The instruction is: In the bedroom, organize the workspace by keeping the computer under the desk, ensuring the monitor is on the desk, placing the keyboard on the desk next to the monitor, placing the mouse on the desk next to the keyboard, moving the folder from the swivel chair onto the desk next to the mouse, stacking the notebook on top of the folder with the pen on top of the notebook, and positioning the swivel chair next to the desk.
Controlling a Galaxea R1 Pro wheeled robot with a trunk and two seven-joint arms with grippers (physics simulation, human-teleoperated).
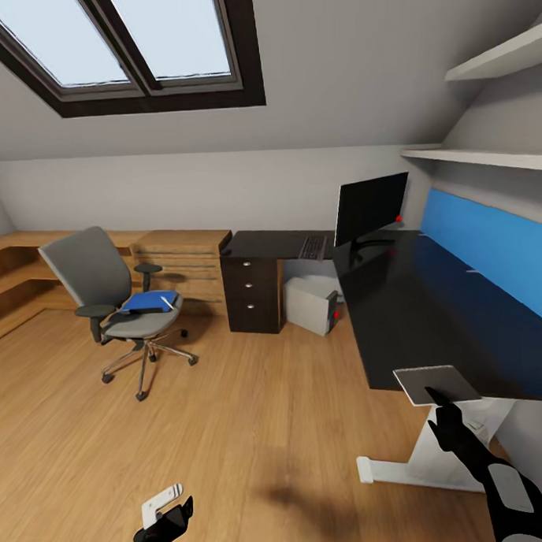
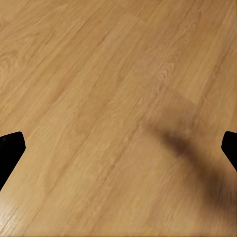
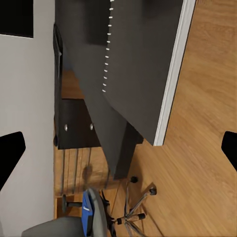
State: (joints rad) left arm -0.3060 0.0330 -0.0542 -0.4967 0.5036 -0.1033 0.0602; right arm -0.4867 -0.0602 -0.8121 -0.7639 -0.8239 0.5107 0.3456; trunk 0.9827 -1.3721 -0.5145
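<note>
The bedroom has grey walls, a sloped ceiling with dark-framed skylights (image 1: pixel 146 40) and a light wood floor (image 1: pixel 254 429). The long black desk (image 1: pixel 415 312) runs along the right wall under a blue wall panel (image 1: pixel 491 249) and turns at the far corner, where its three dark drawers (image 1: pixel 252 291) with silver knobs stand beside a light wooden drawer chest (image 1: pixel 184 267).

The swivel chair (image 1: pixel 106 286) stands on the open floor, well apart from the desk, in front of the wooden chest. The wide monitor (image 1: pixel 371 207) stands on the desk at the far corner, its black front turned toward the room. The white computer (image 1: pixel 312 305) sits on the floor under the desk, just beside the drawers. The blue folder (image 1: pixel 150 301) lies on the chair seat. The keyboard (image 1: pixel 312 247) lies on the desk's far section, just beside the monitor. A white pen lies on the folder.

The notebook (image 1: pixel 436 384) is at the desk's near edge, lying flat, with the right gripper (image 1: pixel 434 395) open at its near edge. In the right wrist view the notebook (image 3: pixel 138 64) spreads between the dark fingertips (image 3: pixel 11 153). The left gripper (image 1: pixel 167 508) hangs low over the floor with its fingers spread wide; a small white piece shows at it, too small to identify.
</note>
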